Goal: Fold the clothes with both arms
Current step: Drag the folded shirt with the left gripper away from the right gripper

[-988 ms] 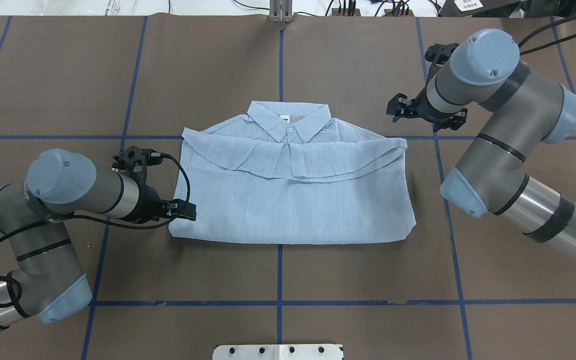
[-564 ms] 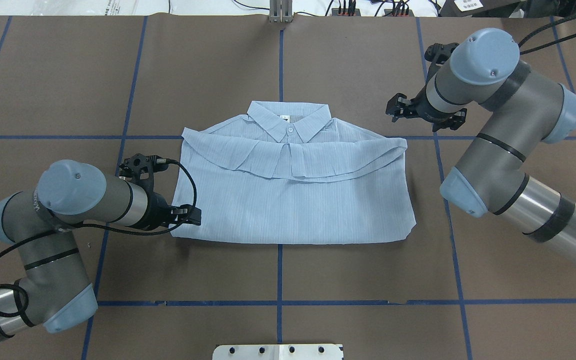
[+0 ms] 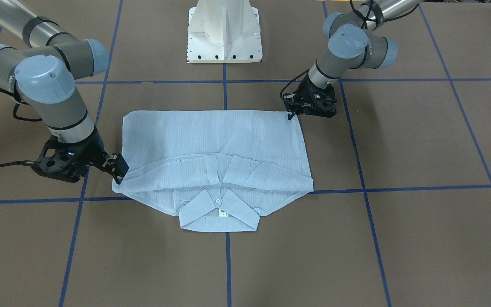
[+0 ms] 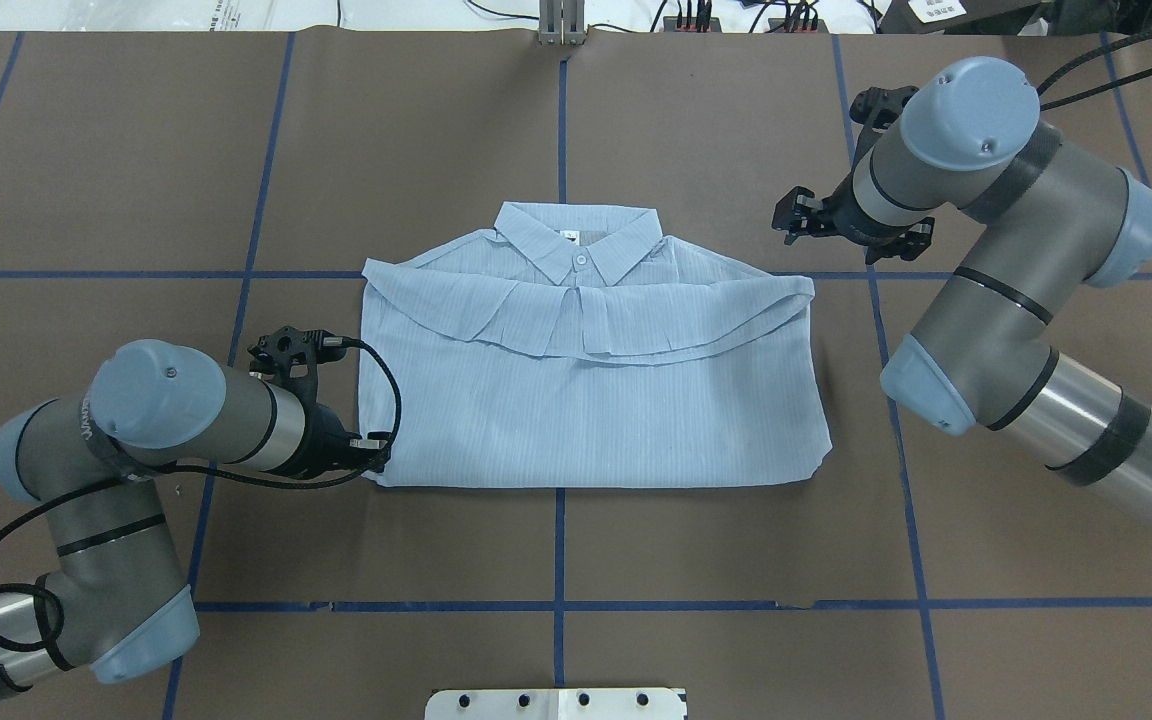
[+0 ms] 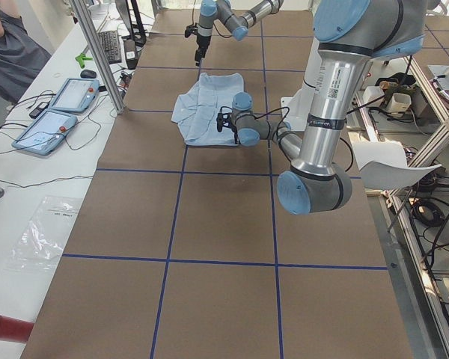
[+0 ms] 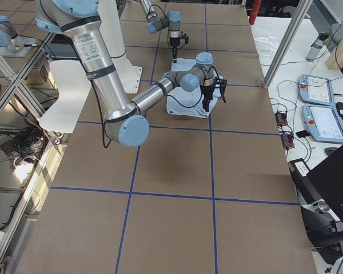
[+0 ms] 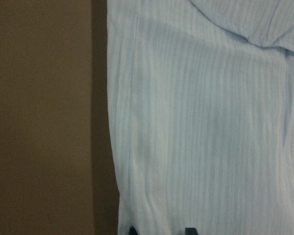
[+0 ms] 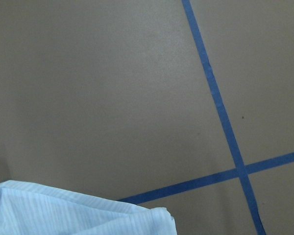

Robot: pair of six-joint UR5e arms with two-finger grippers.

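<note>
Brown table (image 4: pixel 636 560) open around shirt (image 4: pixel 586 410), left claw (image 4: pixel 381 455) narrow at corner, right claw (image 4: pixel 784 218) wide.

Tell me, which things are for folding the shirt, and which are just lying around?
For the job: shirt, left gripper, right gripper.
Just lying about, on the side bench: tablets, keyboard, plastic bag.
</note>
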